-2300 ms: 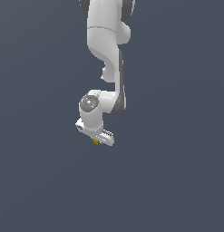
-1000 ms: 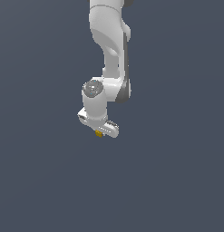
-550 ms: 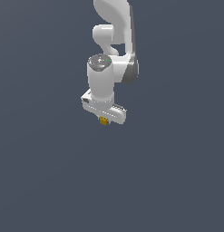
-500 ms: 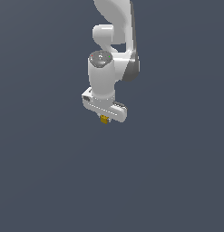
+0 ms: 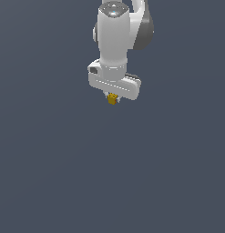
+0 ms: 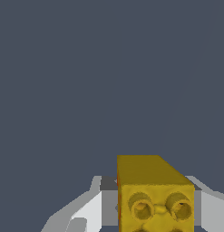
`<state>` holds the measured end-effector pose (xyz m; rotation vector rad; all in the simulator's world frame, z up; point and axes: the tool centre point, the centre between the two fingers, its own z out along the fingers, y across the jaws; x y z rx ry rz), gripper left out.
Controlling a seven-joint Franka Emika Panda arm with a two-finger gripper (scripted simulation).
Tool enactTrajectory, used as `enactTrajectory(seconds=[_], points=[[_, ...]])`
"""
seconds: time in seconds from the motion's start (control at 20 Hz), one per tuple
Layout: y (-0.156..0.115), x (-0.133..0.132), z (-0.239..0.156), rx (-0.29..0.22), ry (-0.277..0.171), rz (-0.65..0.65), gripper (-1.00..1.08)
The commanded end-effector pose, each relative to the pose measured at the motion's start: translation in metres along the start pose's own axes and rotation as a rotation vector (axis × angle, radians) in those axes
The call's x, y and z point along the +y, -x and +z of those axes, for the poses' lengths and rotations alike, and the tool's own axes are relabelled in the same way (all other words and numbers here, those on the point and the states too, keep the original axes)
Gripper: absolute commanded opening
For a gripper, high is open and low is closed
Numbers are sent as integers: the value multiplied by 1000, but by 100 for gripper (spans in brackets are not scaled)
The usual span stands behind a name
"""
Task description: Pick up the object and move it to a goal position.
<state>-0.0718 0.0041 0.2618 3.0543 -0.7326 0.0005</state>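
Observation:
The object is a tiny mustard-yellow block, held just under my white gripper, which hangs from the white arm near the top middle of the exterior view. The gripper is shut on it. In the wrist view the object fills the lower middle as a yellow block with round studs on its face, and a white finger shows beside it. The fingertips themselves are mostly hidden by the hand in the exterior view. No goal marker shows in either view.
A plain dark grey-blue surface fills the exterior view around and below the arm. The same flat grey surface fills the wrist view beyond the block. No other objects show.
The arm has carried the yellow block upward and toward the exterior view's right. The hand has also turned to hang more nearly straight down. The grip on the block has held.

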Motion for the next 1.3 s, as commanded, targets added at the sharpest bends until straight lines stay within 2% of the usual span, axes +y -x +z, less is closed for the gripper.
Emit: enactTrajectory(seconds=[0.0,0.35,0.65,0.95,1.25], points=[[11,-4,-26,1,1,0,-100],[36,-16,-87,1,1,0,-100],[50,-23,-123,0,1,0,-100],[55,-27,-139,0,0,-1,-100],[54,-28,-139,0,0,-1,-100]])
